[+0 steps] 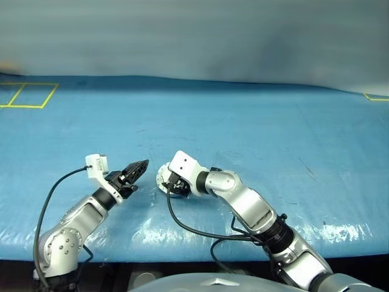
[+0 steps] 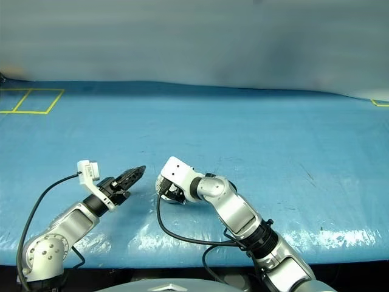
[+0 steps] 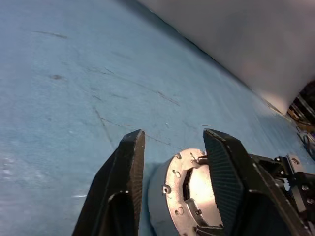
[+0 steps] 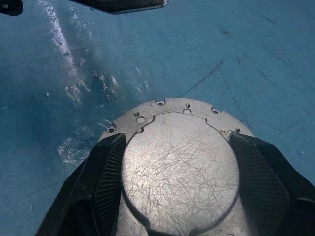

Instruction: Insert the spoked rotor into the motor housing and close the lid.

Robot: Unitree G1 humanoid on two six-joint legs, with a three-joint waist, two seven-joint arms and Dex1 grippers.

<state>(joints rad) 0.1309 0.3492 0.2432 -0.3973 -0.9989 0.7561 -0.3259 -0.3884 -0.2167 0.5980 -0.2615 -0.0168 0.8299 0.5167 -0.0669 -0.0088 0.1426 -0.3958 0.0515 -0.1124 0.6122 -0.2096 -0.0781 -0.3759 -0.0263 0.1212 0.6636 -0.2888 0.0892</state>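
Left gripper (image 1: 141,165): near edge of blue table (image 1: 292,134), fingers apart, empty, just beside the housing.
Right gripper (image 4: 179,162): fingers clamped on either side of the housing.
Housing (image 1: 165,177): on the table between the arms, plain silver lid (image 4: 179,167) seated on top.
Rotor: presumably inside; the closed top hides it.
Progress: apparently not complete; the left gripper is moving in on the housing.
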